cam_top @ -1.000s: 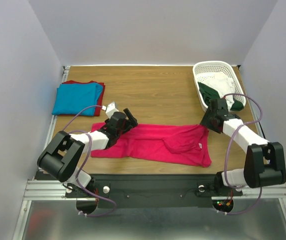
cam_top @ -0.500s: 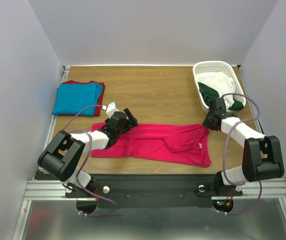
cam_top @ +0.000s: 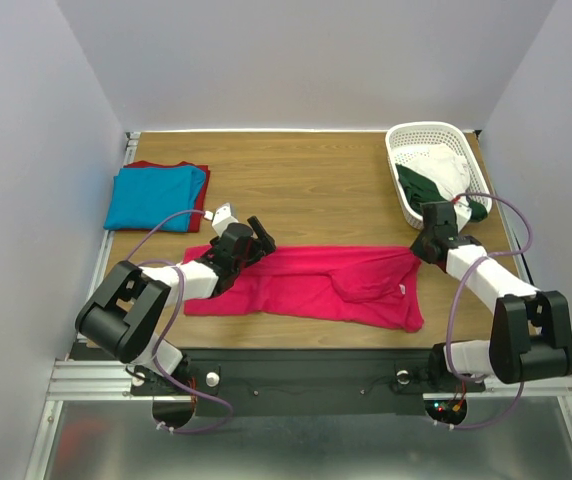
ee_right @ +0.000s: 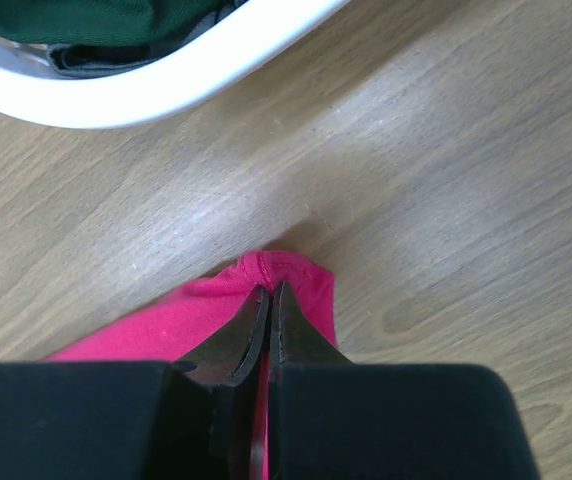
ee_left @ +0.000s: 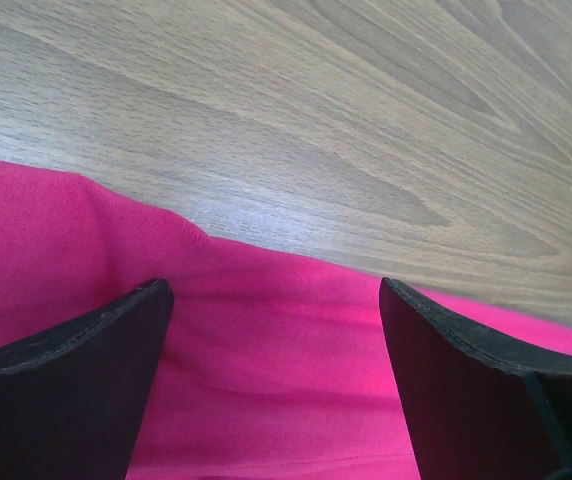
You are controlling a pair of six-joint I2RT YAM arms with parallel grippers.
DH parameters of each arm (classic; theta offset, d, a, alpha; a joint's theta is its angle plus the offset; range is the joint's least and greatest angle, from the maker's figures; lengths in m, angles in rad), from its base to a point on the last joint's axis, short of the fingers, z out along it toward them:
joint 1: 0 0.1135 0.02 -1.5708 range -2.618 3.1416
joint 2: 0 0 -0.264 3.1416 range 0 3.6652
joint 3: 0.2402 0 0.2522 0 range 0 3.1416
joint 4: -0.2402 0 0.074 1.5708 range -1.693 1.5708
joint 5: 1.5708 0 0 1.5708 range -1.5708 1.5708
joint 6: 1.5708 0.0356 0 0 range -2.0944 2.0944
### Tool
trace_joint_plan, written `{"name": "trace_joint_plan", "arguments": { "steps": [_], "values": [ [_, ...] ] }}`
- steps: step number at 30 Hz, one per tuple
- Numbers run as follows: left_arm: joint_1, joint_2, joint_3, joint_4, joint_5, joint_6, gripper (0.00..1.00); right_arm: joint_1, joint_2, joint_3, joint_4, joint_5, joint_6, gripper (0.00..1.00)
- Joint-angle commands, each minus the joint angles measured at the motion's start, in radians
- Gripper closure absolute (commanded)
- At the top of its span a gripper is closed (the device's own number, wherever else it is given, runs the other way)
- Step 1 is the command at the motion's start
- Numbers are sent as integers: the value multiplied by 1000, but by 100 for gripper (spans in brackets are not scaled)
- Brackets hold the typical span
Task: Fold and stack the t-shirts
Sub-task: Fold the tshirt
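Up front the pink shirt (cam_top: 316,285) lies partly folded, the right gripper (ee_right: 269,295) pinched shut on its corner and the left gripper (cam_top: 259,238) gaping empty over its other end, while beyond, the turquoise shirt (cam_top: 151,197) sits folded atop the dark red shirt (cam_top: 151,164) and more clothes (cam_top: 421,183) wait in the basket (cam_top: 426,128).

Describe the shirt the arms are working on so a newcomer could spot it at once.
On the wooden table, look along the near edge. The pink shirt lies partly folded in a long strip there, unlike the turquoise shirt, which sits folded in the far left corner.
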Motion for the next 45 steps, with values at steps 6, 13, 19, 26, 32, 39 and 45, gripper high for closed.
{"name": "trace_joint_plan", "arguments": {
  "steps": [6,13,19,26,32,39,45],
  "values": [
    [10,47,-24,-114,-23,23,2,-41,25,20,41,123,-11,74],
    [10,50,13,-129,-44,46,2,-44,-62,23,38,114,-29,6],
    [7,44,71,-148,-55,77,2,-43,-158,-1,27,-41,-42,6],
    [-61,9,182,-215,-110,97,2,-27,-237,-67,-11,-216,-54,14],
    [-188,-2,265,-249,-148,105,2,25,-260,-127,-43,-296,-63,27],
    [-320,92,343,-198,-61,89,2,125,-275,-128,-75,-283,-51,40],
    [-358,240,407,-110,61,59,2,169,-298,-147,-92,-317,-35,45]
  ]
}}
